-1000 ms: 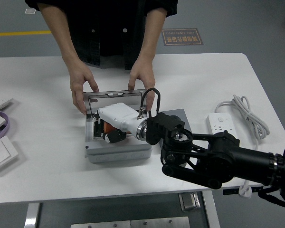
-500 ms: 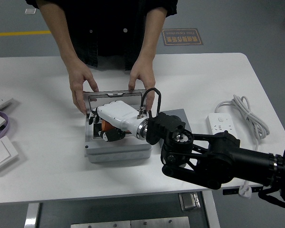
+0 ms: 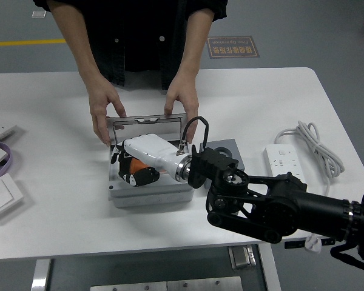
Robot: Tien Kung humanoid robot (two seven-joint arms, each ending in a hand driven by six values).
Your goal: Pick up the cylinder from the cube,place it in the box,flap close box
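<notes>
A grey box (image 3: pixel 148 195) sits at the table's middle with its lid (image 3: pixel 147 125) raised at the back. My right hand (image 3: pixel 132 168), white with black and white fingers, reaches into the box from the right. Its fingers curl around an orange thing inside, which looks like the cylinder (image 3: pixel 136 164). A grey cube (image 3: pixel 226 149) lies just right of the box, partly behind my black right arm (image 3: pixel 273 206). A person's two hands (image 3: pixel 103 115) hold the box's back edge and lid. My left arm is out of view.
A white power strip (image 3: pixel 281 157) with coiled cable (image 3: pixel 315 145) lies at the right. White switch plates (image 3: pixel 1 195) and a purple band (image 3: pixel 5 162) lie at the left edge. The table's near edge (image 3: pixel 139 248) is close below the box.
My right hand has moved a little further left into the box. The person's hands hold still.
</notes>
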